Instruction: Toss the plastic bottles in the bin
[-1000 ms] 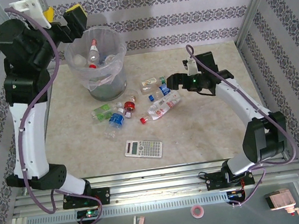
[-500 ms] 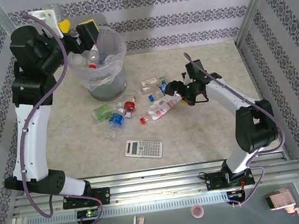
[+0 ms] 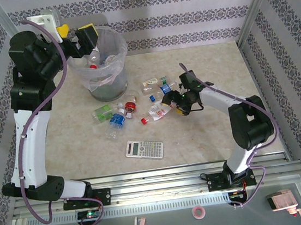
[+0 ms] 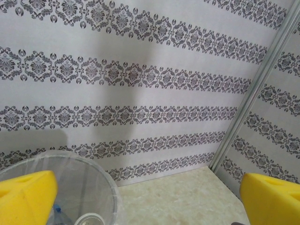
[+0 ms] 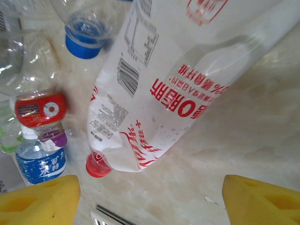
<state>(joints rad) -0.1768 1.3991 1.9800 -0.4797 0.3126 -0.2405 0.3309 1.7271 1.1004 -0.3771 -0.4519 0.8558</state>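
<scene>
table point(image 3: 208, 133): beige marbled top, patterned walls around it, both arms bolted at the near edge.
bin point(image 3: 106, 80): round, grey, translucent, bag-lined, at the far left of the table; in the left wrist view its rim point(image 4: 96, 165) curves in at the bottom left.
left gripper point(image 3: 75, 34): raised at the bin's left rim, above the opening; yellow pads point(image 4: 26, 197) spread wide to both frame edges, nothing between them.
right gripper point(image 3: 179, 104): low over the table centre at the right end of the bottle cluster; pads point(image 5: 40, 201) wide apart, holding nothing, the white-labelled bottle just ahead of them.
white-labelled bottle point(image 3: 161, 109): biggest of the loose ones, lying on its side on the table, red print, red cap point(image 5: 96, 166) pointing towards the near left.
calculator point(image 3: 144, 149): flat, grey, nearer the arm bases than the cluster, apart from it.
binned bottles point(image 3: 95, 52): several inside the bin, red caps showing; count unclear.
loose bottles point(image 3: 117, 119): lying on the table in front and to the right of the bin's base; green-labelled one point(image 3: 103, 113) at the left, blue-labelled one beside it, red-capped one point(image 5: 40, 108), blue-capped one point(image 5: 84, 40), one more point(image 3: 154, 83) farther back.
</scene>
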